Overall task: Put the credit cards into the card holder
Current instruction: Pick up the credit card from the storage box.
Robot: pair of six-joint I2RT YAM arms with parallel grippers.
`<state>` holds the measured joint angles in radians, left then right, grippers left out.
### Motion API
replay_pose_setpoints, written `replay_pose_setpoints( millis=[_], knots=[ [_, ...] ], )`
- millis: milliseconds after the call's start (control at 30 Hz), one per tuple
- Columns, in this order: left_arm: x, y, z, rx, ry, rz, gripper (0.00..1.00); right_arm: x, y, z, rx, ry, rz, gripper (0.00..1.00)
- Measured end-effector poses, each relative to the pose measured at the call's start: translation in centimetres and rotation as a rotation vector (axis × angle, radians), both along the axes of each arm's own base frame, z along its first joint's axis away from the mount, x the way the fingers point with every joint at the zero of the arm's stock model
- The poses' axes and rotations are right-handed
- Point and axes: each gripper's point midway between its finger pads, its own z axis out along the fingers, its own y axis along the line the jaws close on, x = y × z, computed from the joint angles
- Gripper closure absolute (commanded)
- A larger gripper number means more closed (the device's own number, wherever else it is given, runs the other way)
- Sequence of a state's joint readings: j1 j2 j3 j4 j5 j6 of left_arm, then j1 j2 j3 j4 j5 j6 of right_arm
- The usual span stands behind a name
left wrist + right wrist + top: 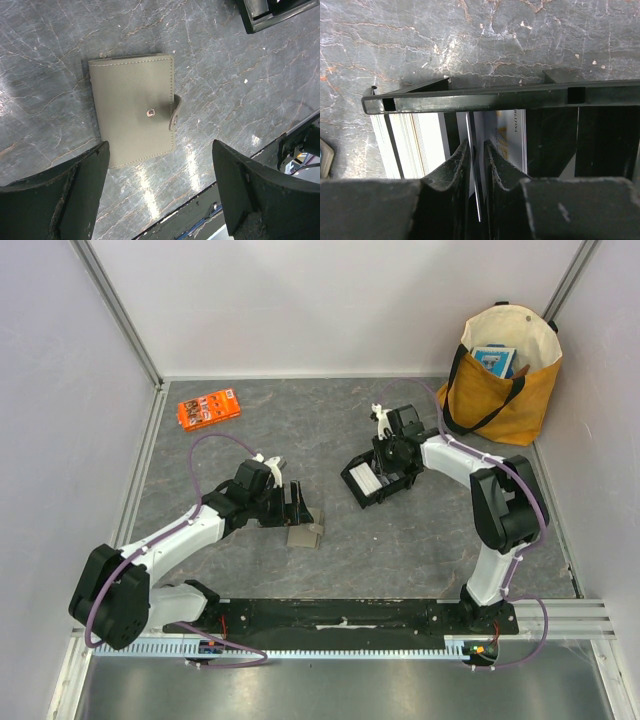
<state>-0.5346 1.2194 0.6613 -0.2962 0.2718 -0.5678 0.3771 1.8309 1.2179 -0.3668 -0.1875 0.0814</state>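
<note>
My right gripper is closing on one card standing in the tray, to lift it out, while my left gripper hangs spread over the closed holder, near-left of the tray, ready to open it.

You have a grey marbled table carrying four items: orange packet upper left, yellow bag upper right, black tray centre, closed card holder lying flat just below centre.
</note>
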Motion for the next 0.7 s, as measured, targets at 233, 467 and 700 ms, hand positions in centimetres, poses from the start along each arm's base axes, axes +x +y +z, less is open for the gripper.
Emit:
replay_pose_setpoints(
  millis=[233, 467, 700],
  knots=[
    [0.0, 0.0, 0.0, 0.000, 0.000, 0.000, 0.11, -0.4, 0.1, -0.4, -0.075, -0.016, 0.017, 1.00],
    [0.0, 0.0, 0.4, -0.005, -0.011, 0.001, 0.11, -0.7, 0.1, 0.7, -0.095, -0.040, 0.025, 1.00],
    [0.2, 0.2, 1.9, -0.023, -0.064, 0.013, 0.08, -0.1, 0.2, 8.0, -0.039, -0.186, 0.001, 1.00]
  ],
)
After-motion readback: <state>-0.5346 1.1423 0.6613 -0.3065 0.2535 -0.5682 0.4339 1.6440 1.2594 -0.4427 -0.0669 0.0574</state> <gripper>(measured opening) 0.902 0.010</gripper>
